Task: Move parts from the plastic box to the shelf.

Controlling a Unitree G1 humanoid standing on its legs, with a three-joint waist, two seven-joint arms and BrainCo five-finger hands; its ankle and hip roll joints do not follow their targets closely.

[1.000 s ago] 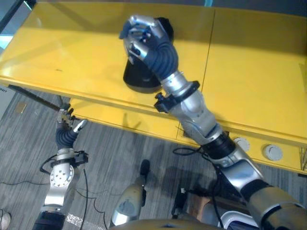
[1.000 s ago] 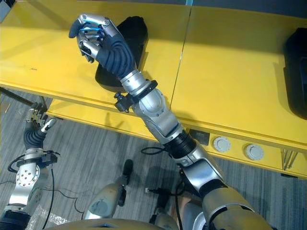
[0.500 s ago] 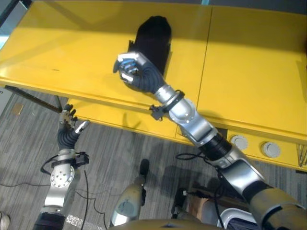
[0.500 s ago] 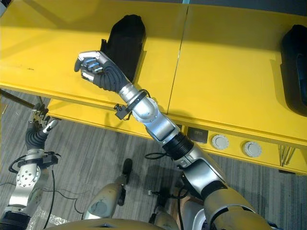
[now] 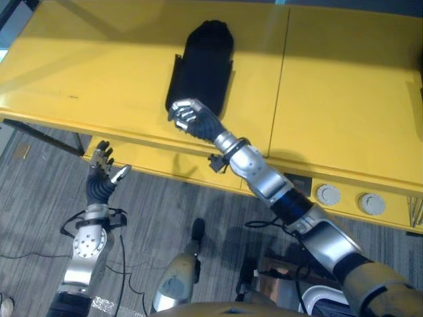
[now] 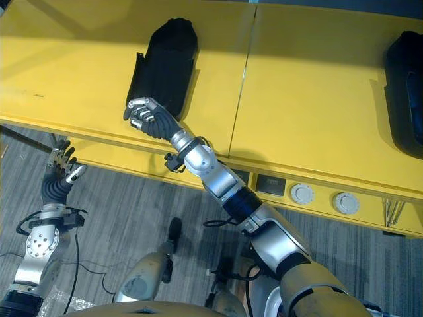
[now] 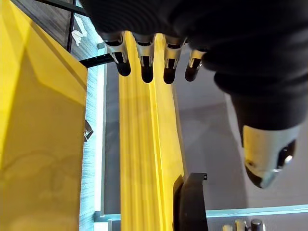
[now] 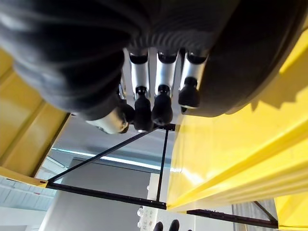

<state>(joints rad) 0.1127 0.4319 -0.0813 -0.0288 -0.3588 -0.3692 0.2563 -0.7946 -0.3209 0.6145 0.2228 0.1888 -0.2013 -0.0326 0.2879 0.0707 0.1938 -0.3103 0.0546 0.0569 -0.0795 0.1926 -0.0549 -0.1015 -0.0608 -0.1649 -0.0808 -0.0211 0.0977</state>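
A long black part lies flat on the yellow shelf, left of the seam between its two panels. My right hand hovers over the part's near end by the shelf's front edge, fingers curled and holding nothing; its curled fingers show close up in the right wrist view. My left hand is held just in front of the shelf's front left edge, fingers straight and empty.
A second black part rests on the shelf at the far right edge. Two round white knobs sit on the shelf's front panel at the right. A dark brace runs under the shelf's left end. Grey carpet lies below.
My right hand has drawn back from above the black part toward the shelf's front edge and dropped lower; the part now lies uncovered. My left hand has moved slightly, at about the same height.
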